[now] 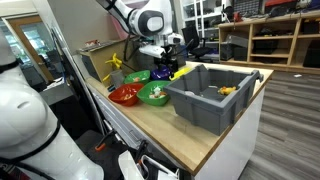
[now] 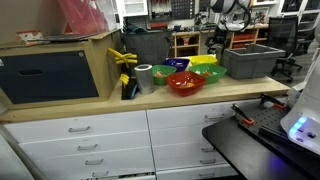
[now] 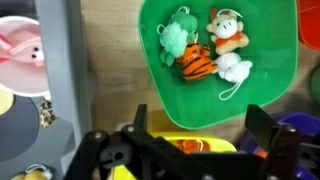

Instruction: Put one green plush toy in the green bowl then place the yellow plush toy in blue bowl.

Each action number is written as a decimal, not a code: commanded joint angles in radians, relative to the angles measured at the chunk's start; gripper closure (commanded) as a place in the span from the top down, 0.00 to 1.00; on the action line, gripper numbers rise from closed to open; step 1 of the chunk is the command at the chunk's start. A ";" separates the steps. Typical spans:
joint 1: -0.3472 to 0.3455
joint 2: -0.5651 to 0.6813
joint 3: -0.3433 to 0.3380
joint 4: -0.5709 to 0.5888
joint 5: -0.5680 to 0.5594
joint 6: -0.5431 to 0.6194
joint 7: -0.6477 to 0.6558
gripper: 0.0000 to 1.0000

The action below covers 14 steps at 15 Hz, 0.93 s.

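In the wrist view a green bowl (image 3: 270, 40) holds the green plush toy (image 3: 177, 36), a striped orange toy (image 3: 197, 63) and one white toy and a tan-and-orange toy. My gripper (image 3: 200, 125) is open and empty, hovering above a yellow bowl (image 3: 215, 147) next to the green bowl. A small yellow-orange soft thing (image 3: 193, 146) lies in the yellow bowl, partly hidden by the gripper; I cannot tell if it is the yellow plush toy. The blue bowl (image 3: 300, 128) shows at the right edge. In both exterior views the gripper (image 1: 165, 58) hangs over the bowl cluster, near the blue bowl (image 2: 180, 65).
A grey bin (image 1: 210, 100) stands beside the bowls on the wooden counter (image 1: 190, 140); it also shows at the left in the wrist view (image 3: 60, 70). A red bowl (image 2: 185, 84), another green bowl (image 2: 163, 73), a tall grey cylinder and a yellow rigid piece (image 2: 125, 60) stand nearby.
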 commanded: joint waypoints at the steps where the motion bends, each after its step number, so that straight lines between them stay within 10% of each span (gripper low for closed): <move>1: -0.005 -0.044 0.001 0.060 0.061 -0.048 -0.043 1.00; 14: -0.006 -0.061 -0.060 0.357 -0.205 -0.314 0.066 1.00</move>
